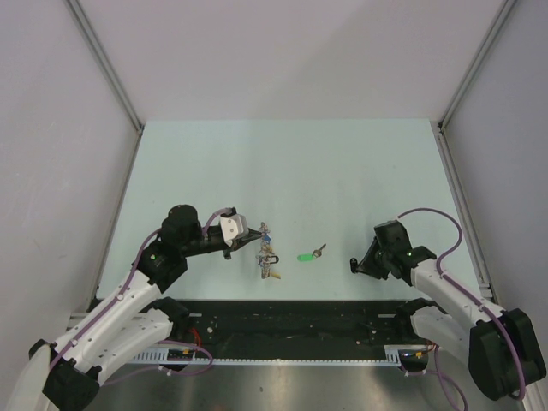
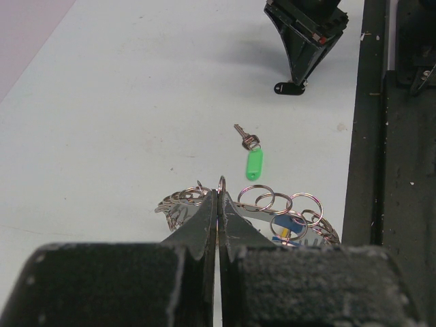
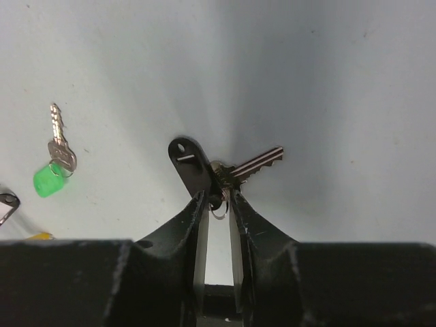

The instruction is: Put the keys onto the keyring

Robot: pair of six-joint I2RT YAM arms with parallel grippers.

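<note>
The keyring (image 1: pixel 267 257) hangs above the pale table left of centre, with blue and yellow key heads on it. In the left wrist view the keyring (image 2: pixel 293 212) shows its many wire loops. My left gripper (image 2: pixel 218 199) is shut on one upright wire loop at the ring's edge; it also shows in the top view (image 1: pixel 247 247). My right gripper (image 3: pixel 219 196) is closing on the small ring of a black-headed key (image 3: pixel 191 163), blade pointing right, just above the table; it also shows in the top view (image 1: pixel 354 264). A green-headed key (image 1: pixel 306 256) lies loose between the grippers, and shows in both wrist views (image 2: pixel 253 163) (image 3: pixel 49 179).
The black rail (image 1: pixel 282 321) with the arm bases runs along the near edge. Grey walls close the table on the left, right and back. In the left wrist view the right gripper (image 2: pixel 300 61) stands beyond the green-headed key.
</note>
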